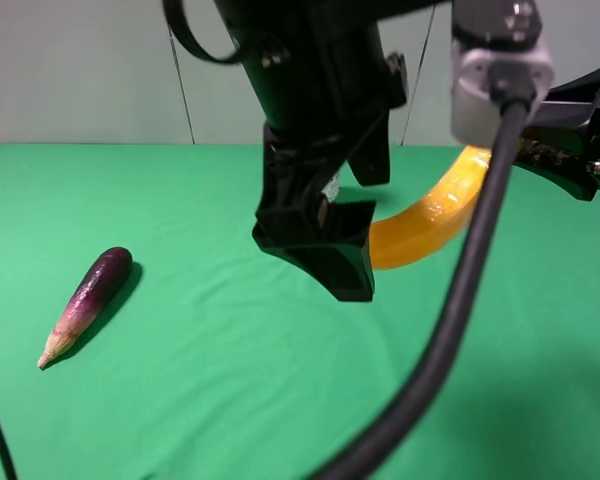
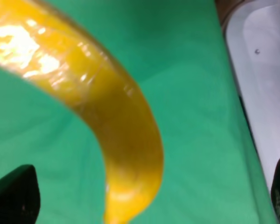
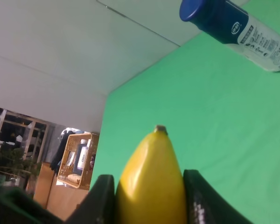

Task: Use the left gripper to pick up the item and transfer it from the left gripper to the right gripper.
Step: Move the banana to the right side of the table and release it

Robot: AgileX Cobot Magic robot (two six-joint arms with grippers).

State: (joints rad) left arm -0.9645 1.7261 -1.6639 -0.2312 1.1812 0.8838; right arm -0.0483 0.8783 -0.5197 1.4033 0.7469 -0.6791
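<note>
A green cloth [image 1: 180, 400] covers the table, smooth apart from a few soft folds, and fills the exterior high view from the bottom edge to the pale wall [image 1: 80, 70] across the upper part of the frame. At middle left of that view an eggplant [image 1: 88, 303] lies flat on the cloth. Its dark purple end points toward the upper right and its pale, tan tip toward the lower left, with a thin shadow along its right side. The right wrist view shows a white bottle [image 3: 235, 30] with a blue cap resting on the cloth near the wall; whether it stands or lies is unclear.
</note>
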